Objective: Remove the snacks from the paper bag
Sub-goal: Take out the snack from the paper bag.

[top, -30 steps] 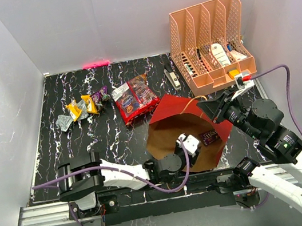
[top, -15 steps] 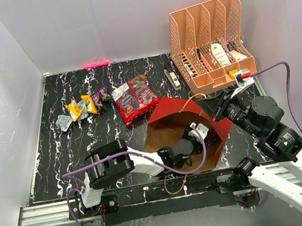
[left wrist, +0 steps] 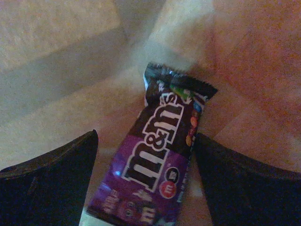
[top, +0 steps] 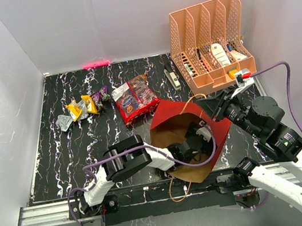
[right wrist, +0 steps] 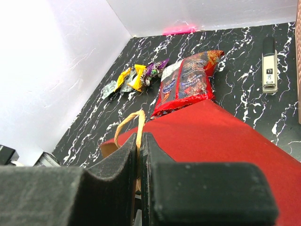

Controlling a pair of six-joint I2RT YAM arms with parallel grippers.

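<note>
Inside the paper bag (top: 165, 109), the left gripper (left wrist: 146, 139), jaws spread wide, straddles a purple packet (left wrist: 160, 155) lying on the brown paper. At the bag's 2 o'clock rim, the right gripper (right wrist: 139, 141) is clamped tight on the cord handle.

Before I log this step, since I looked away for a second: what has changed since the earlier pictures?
The left gripper has gone from the paper bag mouth down inside it; its jaws stand open either side of a purple packet, not gripping. The right gripper stays shut on the bag's handle; the snacks already out have not moved.
</note>
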